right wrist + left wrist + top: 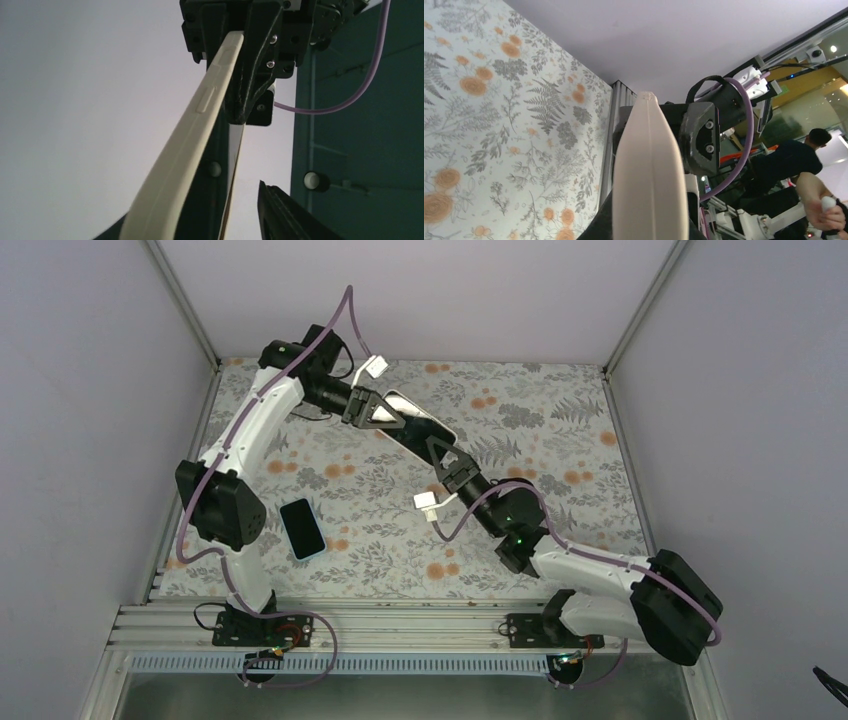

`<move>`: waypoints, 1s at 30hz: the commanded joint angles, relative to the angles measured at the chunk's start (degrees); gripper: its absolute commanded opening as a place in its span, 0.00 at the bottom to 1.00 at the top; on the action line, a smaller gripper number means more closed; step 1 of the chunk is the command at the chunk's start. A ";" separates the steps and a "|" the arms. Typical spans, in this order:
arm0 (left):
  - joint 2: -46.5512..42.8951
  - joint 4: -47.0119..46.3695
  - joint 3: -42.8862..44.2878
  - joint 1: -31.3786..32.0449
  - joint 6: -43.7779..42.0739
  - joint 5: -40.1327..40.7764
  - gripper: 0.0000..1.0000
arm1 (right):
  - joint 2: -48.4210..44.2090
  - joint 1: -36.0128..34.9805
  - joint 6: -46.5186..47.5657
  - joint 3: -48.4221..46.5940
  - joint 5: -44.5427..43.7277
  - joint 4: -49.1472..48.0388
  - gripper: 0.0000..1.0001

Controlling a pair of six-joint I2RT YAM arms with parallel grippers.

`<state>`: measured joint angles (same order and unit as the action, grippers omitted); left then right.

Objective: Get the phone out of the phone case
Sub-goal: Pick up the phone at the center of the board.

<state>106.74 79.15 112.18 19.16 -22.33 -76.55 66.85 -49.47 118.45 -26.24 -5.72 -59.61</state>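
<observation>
The phone case (402, 396), whitish at the rim, is held in the air over the far middle of the table, with the phone (418, 426) showing dark inside it. My left gripper (385, 418) is shut on its far-left end. My right gripper (441, 453) is at the near-right end. In the left wrist view the beige case (649, 170) fills the jaws edge-on. In the right wrist view the case (185, 150) runs up to the left gripper (240, 45). A thin dark slab (234, 170) lies beside it, with a gap to my right finger (285, 215).
Another black phone with a pale blue rim (302, 528) lies flat on the floral mat (560, 440) at the near left, by the left arm's elbow. Grey walls enclose the table on three sides, and an aluminium rail (400, 625) runs along the near edge.
</observation>
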 commanded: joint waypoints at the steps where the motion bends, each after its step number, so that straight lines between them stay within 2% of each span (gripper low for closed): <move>1: -2.67 -1.28 0.67 0.45 -3.14 -2.02 0.04 | 0.71 -0.56 0.95 -2.91 -1.44 -2.82 0.51; 6: -3.06 -1.28 0.15 0.47 -3.89 -2.05 0.02 | 0.88 -0.59 0.42 -3.20 -2.05 -2.84 0.69; 10: -3.21 -1.28 1.18 0.31 -4.12 -1.00 0.02 | -0.89 -0.61 -1.38 -3.66 -4.62 1.50 0.81; 11: -3.28 -1.31 1.59 0.27 -4.19 -0.52 0.02 | -1.79 -0.50 -2.58 -3.83 -5.66 3.22 0.88; 12: -3.47 -1.29 2.24 0.19 -4.36 0.32 0.02 | -2.87 -0.40 -4.19 -4.13 -6.80 6.82 0.96; 13: -3.73 -1.31 3.02 0.11 -4.75 1.22 0.02 | -4.06 -0.24 -7.99 -5.03 -8.41 11.17 0.99; 16: -4.88 -1.37 6.02 0.13 -7.38 6.29 0.02 | -7.72 1.50 -21.82 -11.65 -11.61 32.36 1.00; 19: -4.94 -1.37 13.03 0.01 -9.21 13.83 0.02 | -6.85 6.55 -37.01 -23.23 -9.39 58.72 1.00; 21: -5.69 -1.45 16.77 0.22 -12.55 18.09 0.02 | -3.84 11.69 -46.02 -34.90 -3.28 75.64 1.00; 23: -6.64 -1.49 19.59 0.36 -16.37 20.99 0.02 | 0.92 17.58 -53.68 -46.45 6.46 92.53 1.00; 25: -8.41 -3.56 19.04 0.38 -18.38 24.12 0.02 | 5.56 23.42 -57.32 -56.81 19.50 106.68 1.00; 27: -10.18 -5.38 16.19 0.31 -21.18 25.15 0.02 | 9.02 28.12 -58.17 -63.38 32.38 116.42 1.00; 30: -13.27 -8.84 8.47 0.28 -25.05 23.87 0.02 | 11.09 29.64 -54.96 -65.81 43.78 125.84 0.99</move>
<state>96.62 75.75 127.20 19.38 -39.55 -53.01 75.00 -21.71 68.01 -89.19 13.78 36.99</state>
